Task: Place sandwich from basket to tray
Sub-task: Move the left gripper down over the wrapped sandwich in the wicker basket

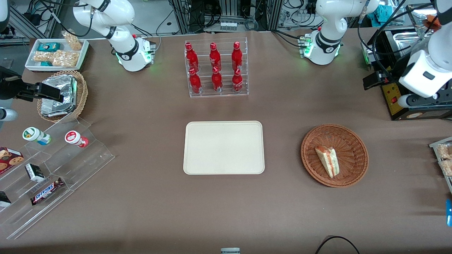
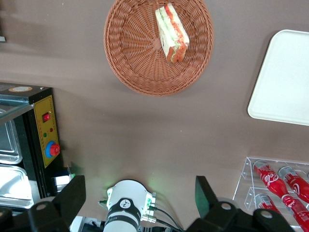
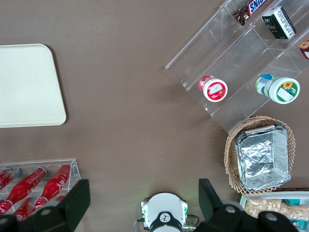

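The sandwich [image 1: 328,161], a pale triangular wedge with a red-orange stripe, lies in the round reddish-brown wicker basket [image 1: 349,141]. The cream-beige tray [image 1: 224,147] lies flat beside the basket, toward the parked arm's end, with nothing on it. My left gripper [image 1: 375,80] is open and empty. It hangs high above the table, farther from the front camera than the basket and toward the working arm's end. In the left wrist view the gripper [image 2: 139,195] has its fingers wide apart over the arm's base, well away from the sandwich [image 2: 171,33], the basket [image 2: 135,58] and the tray [image 2: 285,82].
A clear rack of red bottles [image 1: 216,68] stands farther from the front camera than the tray. A black box with a yellow panel [image 1: 395,98] sits under the gripper. A tan basket of foil packets [image 1: 61,95] and acrylic steps with snacks [image 1: 53,165] are at the parked arm's end.
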Controlling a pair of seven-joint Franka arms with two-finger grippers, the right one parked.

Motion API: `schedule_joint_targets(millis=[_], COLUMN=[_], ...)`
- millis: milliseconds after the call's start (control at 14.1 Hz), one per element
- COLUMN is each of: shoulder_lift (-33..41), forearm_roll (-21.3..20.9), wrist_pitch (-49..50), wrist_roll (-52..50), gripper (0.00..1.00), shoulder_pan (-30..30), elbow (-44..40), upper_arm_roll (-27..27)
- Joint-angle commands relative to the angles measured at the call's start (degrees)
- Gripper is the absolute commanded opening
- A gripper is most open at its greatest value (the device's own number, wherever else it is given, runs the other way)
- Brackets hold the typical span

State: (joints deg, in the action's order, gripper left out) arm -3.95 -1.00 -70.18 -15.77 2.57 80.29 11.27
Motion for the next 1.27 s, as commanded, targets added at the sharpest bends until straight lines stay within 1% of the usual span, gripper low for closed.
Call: schedule_joint_targets(millis=[0, 283, 566, 636, 778, 990, 1202], shoulder_lift=[1.49, -1.40, -4.21, -5.87, -9.13, -13.79, -13.71], forearm_roll=[-1.37, -1.46, -1.64, -1.64, -1.90, -1.90, -1.55], wrist_pitch=[-1.80, -2.85, -3.92, -4.44, -8.64, -15.75, -28.83], wrist_roll=[0.65, 0.30, 0.04, -0.22, -2.50, -3.21, -4.00], gripper=[1.00, 1.00, 1.00, 1.00, 1.00, 1.00, 1.00], shoulder_pan=[0.60, 0.60, 0.86, 1.90, 4.36, 6.04, 6.22], elbow=[2.24, 0.67, 1.53, 2.15, 2.33, 3.55, 12.67], upper_arm_roll=[0.94, 0.77, 0.33, 0.33, 0.33, 0.33, 0.33])
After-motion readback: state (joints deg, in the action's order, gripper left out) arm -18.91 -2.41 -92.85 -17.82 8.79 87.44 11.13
